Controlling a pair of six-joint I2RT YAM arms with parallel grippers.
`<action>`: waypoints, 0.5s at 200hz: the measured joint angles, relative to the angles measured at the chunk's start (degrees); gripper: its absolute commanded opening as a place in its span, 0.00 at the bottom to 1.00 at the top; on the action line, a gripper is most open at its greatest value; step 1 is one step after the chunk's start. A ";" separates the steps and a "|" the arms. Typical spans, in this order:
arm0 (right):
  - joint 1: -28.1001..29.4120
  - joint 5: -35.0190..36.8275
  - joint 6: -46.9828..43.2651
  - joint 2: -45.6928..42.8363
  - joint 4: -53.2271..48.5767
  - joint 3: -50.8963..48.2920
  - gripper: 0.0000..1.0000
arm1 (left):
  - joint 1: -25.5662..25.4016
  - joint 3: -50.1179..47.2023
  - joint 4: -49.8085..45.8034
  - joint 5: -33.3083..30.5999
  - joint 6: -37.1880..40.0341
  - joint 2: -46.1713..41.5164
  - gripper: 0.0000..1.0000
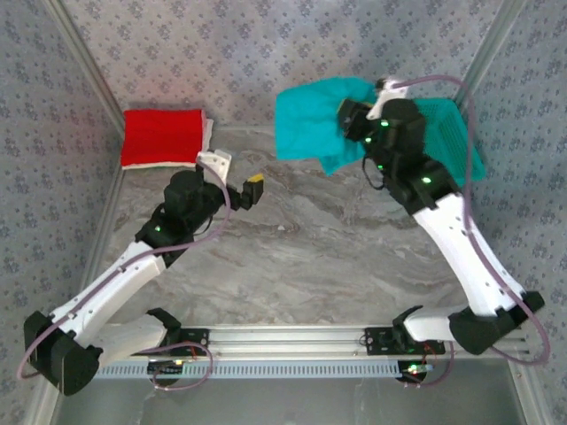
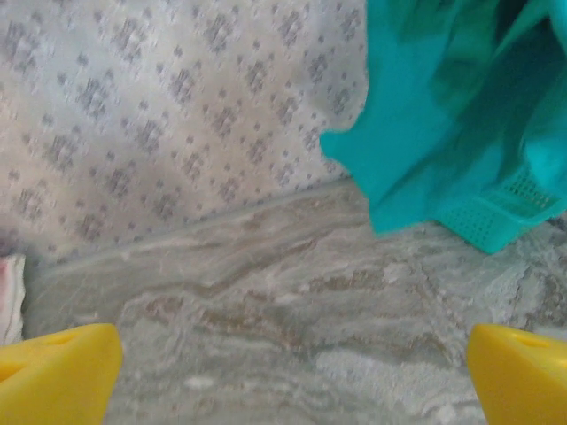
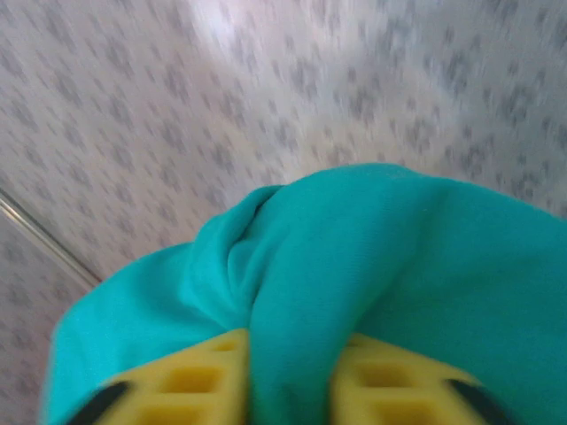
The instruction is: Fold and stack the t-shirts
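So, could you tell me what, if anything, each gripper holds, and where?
The right gripper pinches a bunched fold of the teal t-shirt; the left gripper is open and empty.

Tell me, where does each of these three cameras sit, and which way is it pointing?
Top external: above and behind, looking down on the table; left arm and right arm both in view.
Left wrist: on the left arm, looking along the table toward the wall; left gripper, open, yellow fingers at bottom.
Right wrist: on the right arm, facing the wall; right gripper shut on the teal t-shirt.
Shared: all three see that t-shirt.
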 measured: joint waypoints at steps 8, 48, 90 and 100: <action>0.35 -0.79 0.46 2.95 -0.37 -0.92 0.58 | 0.00 -1.88 -0.48 -0.79 -0.94 -1.11 1.00; 0.72 -5.88 2.12 16.46 -5.90 -7.45 0.67 | 0.00 -9.68 -5.25 -3.45 -5.70 -5.03 1.00; -5.51 -11.13 2.19 11.69 -6.47 -13.05 0.69 | 0.02 -13.22 -8.92 -3.61 -7.98 -3.45 0.98; -7.87 -11.69 2.16 9.68 -5.11 -15.47 0.69 | 0.02 -13.64 -8.70 -3.17 -8.02 -1.31 0.95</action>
